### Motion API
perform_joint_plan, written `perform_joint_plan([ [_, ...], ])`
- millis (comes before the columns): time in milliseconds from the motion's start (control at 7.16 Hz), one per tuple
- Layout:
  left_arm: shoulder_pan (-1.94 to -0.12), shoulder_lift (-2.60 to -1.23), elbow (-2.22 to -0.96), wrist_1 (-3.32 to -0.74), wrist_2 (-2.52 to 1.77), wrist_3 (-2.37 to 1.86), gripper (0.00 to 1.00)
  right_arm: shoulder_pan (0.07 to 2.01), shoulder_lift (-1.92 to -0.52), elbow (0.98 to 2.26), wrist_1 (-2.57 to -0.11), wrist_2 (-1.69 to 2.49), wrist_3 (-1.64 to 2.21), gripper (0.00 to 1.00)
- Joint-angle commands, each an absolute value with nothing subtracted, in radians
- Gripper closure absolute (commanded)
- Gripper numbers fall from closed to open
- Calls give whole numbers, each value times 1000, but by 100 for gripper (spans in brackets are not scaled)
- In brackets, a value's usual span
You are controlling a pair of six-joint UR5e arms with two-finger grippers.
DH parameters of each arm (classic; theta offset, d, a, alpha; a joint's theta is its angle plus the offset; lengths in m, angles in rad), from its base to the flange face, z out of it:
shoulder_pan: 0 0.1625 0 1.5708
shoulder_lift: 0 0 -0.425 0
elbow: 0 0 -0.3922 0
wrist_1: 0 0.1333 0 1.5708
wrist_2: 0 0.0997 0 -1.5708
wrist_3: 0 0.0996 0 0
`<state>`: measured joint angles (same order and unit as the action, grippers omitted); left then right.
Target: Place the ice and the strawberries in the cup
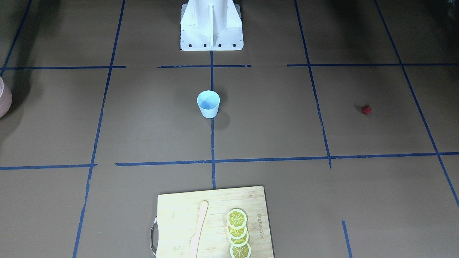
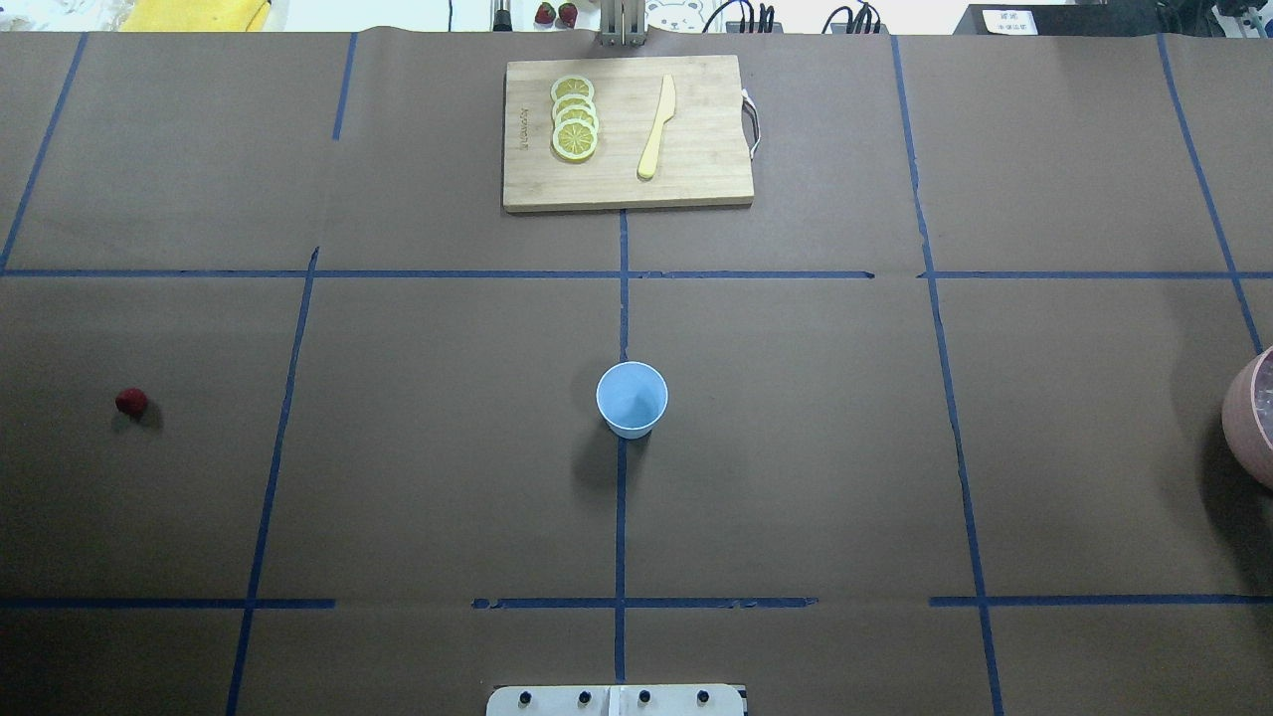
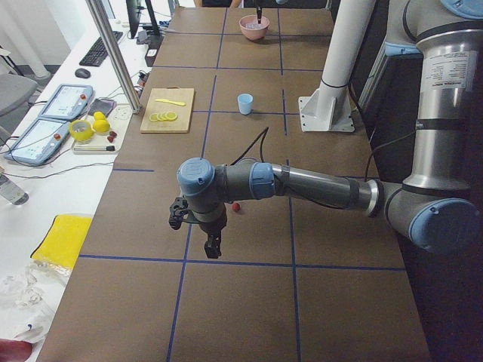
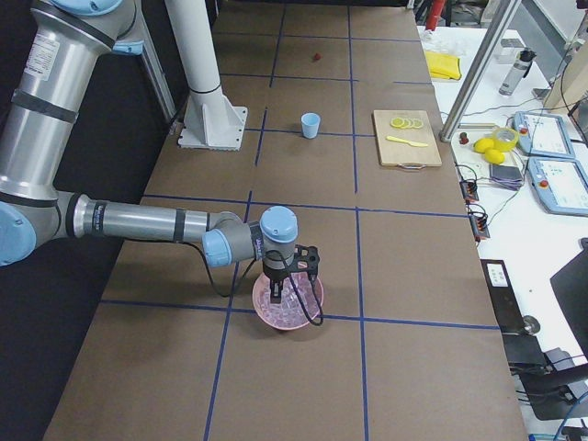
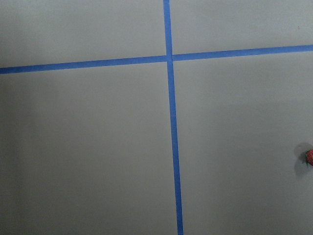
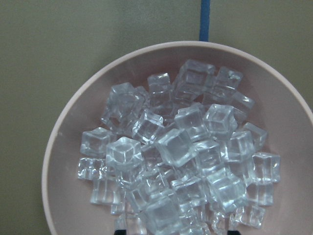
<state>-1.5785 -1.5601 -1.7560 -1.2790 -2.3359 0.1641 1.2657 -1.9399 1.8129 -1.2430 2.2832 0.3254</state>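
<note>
The light blue cup (image 2: pixel 632 399) stands upright at the table's middle, and nothing shows inside it. A small red strawberry (image 2: pixel 130 401) lies alone far to its left. In the exterior left view my left gripper (image 3: pixel 213 245) hangs above the table just short of the strawberry (image 3: pixel 236 206); I cannot tell whether it is open or shut. Ice (image 6: pixel 176 147) fills a pink bowl (image 6: pixel 63 127) at the table's right end. My right gripper (image 4: pixel 278 292) hovers right over that bowl. Its dark fingertips (image 6: pixel 120 226) stand wide apart at the wrist view's bottom edge, holding nothing.
A wooden cutting board (image 2: pixel 696 179) at the far middle carries several lemon slices (image 2: pixel 574 129) and a pale knife (image 2: pixel 656 129). The white robot base (image 1: pixel 211 25) stands at the near edge. Blue tape lines grid the brown table cover.
</note>
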Motion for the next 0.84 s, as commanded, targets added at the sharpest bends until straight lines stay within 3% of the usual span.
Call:
perform_joint_plan([
  [0,-1578,-1560,-1756,-1278,-2336,164,0,1240,-1939,1810,-1244,2283,319,27],
  [699,-1580,-1559,-1756,-1279,-2336,167,0,1226,-1907,1758,-1241,2283,293,27],
])
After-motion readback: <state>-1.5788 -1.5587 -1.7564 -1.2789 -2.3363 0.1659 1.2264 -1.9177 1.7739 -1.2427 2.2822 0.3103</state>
